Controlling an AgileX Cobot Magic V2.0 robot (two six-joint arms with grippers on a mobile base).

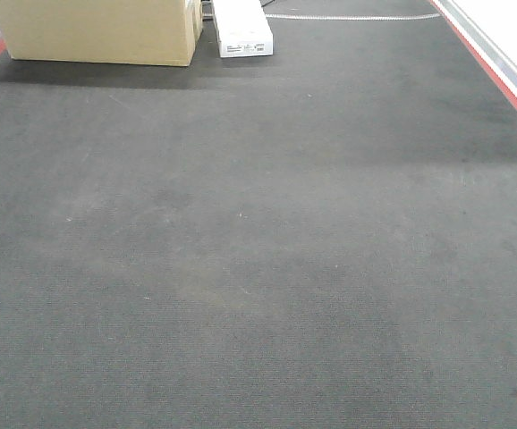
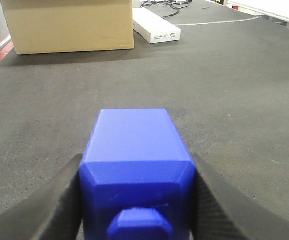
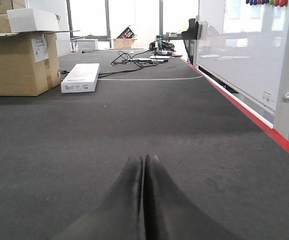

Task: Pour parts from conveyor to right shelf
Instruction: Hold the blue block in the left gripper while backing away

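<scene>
A blue block part (image 2: 134, 165) with a short stub facing the camera fills the bottom of the left wrist view. My left gripper (image 2: 137, 200) is shut on it, one black finger (image 2: 59, 205) pressed against each side. It hangs well above the dark grey conveyor (image 2: 224, 85). My right gripper (image 3: 144, 165) is shut with nothing in it, its fingers pressed together high over the conveyor (image 3: 84, 130). In the front view only bare conveyor (image 1: 258, 250) shows, with no gripper and no part. The right shelf is out of view.
A cardboard box (image 1: 97, 31) and a flat white box (image 1: 241, 31) rest on the belt's far end, with cables (image 3: 134, 55) behind them. A red stripe (image 3: 254, 120) and a white panel wall (image 3: 239, 55) run along the right edge.
</scene>
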